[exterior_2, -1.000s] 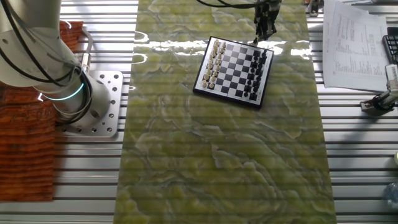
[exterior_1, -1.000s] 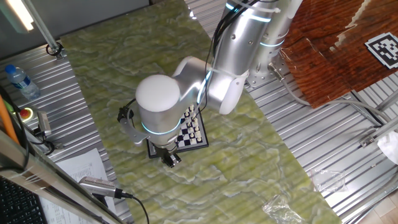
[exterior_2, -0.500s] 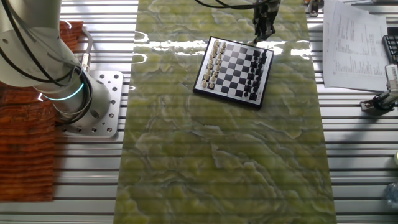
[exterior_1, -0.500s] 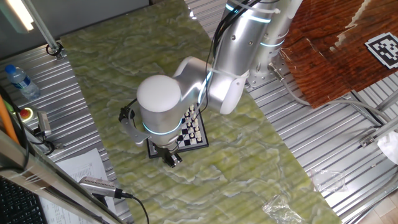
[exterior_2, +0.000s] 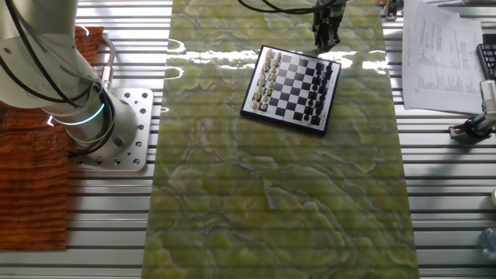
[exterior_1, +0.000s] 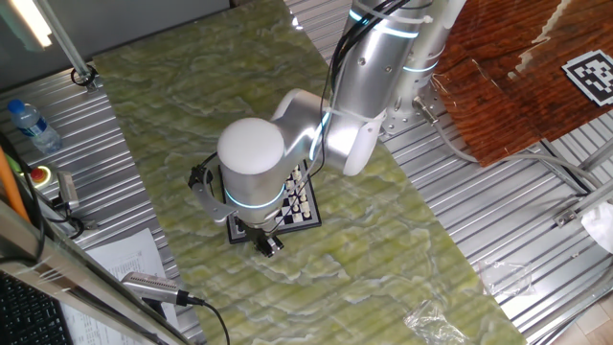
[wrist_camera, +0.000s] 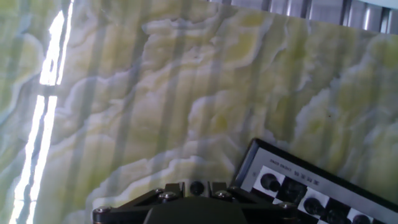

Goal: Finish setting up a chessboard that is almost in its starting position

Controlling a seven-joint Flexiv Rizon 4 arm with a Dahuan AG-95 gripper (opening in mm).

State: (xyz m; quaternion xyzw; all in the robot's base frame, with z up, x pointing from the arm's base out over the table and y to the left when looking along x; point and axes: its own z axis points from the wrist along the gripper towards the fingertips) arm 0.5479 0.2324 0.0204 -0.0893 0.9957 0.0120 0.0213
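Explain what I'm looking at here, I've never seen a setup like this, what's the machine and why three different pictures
The silver machine is a robot arm bolted beside a table covered in a green marbled mat. Two pictures come from fixed cameras on different sides of the table. The third comes from a camera on the arm's hand, looking along its fingers. On the mat lies a small chessboard, white pieces along one edge and black along the other. The hand hangs near the board's black-piece corner. Whether it holds anything cannot be told from these pictures.

Bare green mat (exterior_2: 271, 201) around chessboard (exterior_2: 292, 87); papers (exterior_2: 442, 54) well apart.
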